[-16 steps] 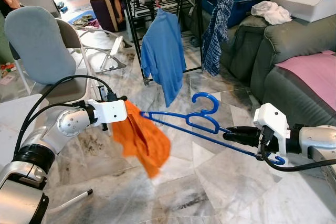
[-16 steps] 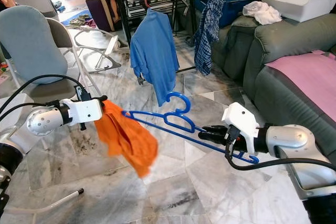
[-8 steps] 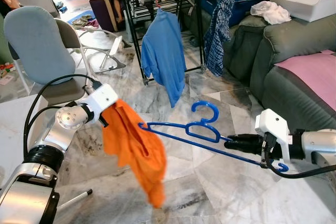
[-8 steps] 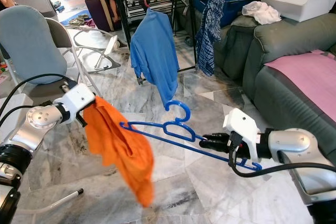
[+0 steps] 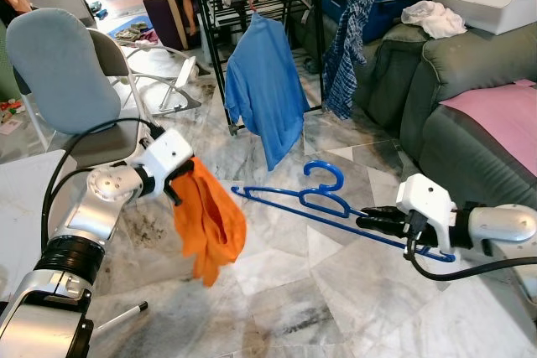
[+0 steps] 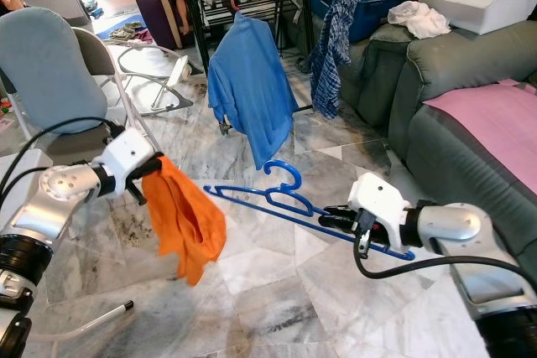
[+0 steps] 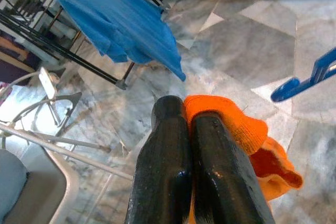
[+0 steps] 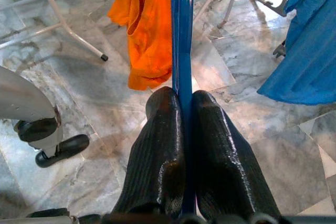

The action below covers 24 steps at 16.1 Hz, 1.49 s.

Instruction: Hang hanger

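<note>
The right gripper is clamped on the upper arm of the blue hanger, which extends level above the marble floor. The left gripper pinches the orange garment, hanging limp beside the hanger's free end, apart from it.

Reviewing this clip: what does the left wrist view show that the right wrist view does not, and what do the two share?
Left wrist view alone: the left pincer shut on a fold of the orange cloth, and the black drying rack's bars.

Right wrist view alone: the right pincer shut on the blue hanger along its upper arm, and part of the robot's base low beside it.

Both share: the orange cloth, a part of the blue hanger, the hanging blue shirt, a chair's pale metal legs and the marble floor.
</note>
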Tool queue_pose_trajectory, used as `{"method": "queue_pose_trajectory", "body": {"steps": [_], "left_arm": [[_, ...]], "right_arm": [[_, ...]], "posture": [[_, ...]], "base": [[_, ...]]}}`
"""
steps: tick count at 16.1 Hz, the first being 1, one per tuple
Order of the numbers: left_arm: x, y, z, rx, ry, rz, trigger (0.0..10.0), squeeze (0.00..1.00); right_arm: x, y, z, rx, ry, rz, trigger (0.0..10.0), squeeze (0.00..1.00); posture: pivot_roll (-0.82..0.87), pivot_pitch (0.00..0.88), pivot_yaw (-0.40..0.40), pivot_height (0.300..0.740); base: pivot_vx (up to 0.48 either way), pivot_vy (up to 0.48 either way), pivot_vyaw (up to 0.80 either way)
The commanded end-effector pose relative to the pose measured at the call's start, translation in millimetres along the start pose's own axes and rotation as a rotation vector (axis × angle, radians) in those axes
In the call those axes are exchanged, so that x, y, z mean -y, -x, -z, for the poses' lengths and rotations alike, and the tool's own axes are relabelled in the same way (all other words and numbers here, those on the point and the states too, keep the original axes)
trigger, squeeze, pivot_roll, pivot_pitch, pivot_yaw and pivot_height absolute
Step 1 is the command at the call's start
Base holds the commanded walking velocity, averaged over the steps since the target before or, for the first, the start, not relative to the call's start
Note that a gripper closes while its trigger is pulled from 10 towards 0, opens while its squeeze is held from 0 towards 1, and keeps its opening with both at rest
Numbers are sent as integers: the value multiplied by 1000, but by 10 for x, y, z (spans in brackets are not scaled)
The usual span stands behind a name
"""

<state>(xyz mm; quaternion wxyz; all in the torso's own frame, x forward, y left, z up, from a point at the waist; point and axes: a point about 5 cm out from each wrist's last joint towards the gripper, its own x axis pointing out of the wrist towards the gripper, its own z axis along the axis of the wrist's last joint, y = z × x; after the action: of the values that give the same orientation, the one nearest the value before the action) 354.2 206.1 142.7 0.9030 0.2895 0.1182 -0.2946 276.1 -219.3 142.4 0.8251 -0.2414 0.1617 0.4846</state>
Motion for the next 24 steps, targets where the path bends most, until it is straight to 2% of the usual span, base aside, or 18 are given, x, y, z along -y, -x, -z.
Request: {"method": "queue_pose_trajectory", "body": {"steps": [1,4,8,13,14,16,17,18,19,20,22,24], "left_arm": [[-57,68,-20,7,36,-19,10000,0],[-83,61,10,-32,87,-76,10000,0],[-56,44,-75,-14,199,-85,10000,0],[-11,52,-66,-53,208,-82,10000,0],[-5,54,-22,-86,178,-94,10000,0],[-3,59,60,-119,122,-116,10000,0],[0,67,145,-150,96,-147,10000,0],[28,70,217,-162,134,-177,10000,0],[89,69,244,-163,170,-181,10000,0],[150,57,233,-152,203,-179,10000,0],[194,40,198,-131,255,-194,10000,0],[217,16,169,-99,384,-256,10000,0]], "right_arm": [[5,-36,-54,13,33,-12,10000,0],[-24,-23,-66,15,28,-49,10000,0],[-10,-58,-69,24,29,-39,10000,0],[-97,-147,-127,53,21,-113,10000,0],[-92,-171,-147,59,23,-117,10000,0],[-51,-221,-199,81,55,-75,10000,0],[21,-283,-239,100,84,16,10000,0],[28,-350,-251,117,72,54,10000,0],[-77,-413,-236,122,59,15,10000,0],[-171,-472,-194,113,55,-11,10000,0],[-226,-531,-148,107,45,-16,10000,0],[-238,-558,-142,105,42,-17,10000,0]], "posture": [[-103,48,96,740],[-107,56,95,740],[-108,60,95,740],[-102,61,95,740],[-102,61,95,740],[-102,61,95,740],[-104,58,98,740],[-105,55,97,740],[-104,56,97,740],[-102,55,95,740],[-98,54,93,740],[-96,52,96,740]], "base": [[0,0,0],[0,0,0],[0,0,0],[0,0,0],[0,0,0],[0,0,0],[0,0,0],[0,0,0],[0,0,0],[0,0,0],[0,0,0],[0,0,0]]}}
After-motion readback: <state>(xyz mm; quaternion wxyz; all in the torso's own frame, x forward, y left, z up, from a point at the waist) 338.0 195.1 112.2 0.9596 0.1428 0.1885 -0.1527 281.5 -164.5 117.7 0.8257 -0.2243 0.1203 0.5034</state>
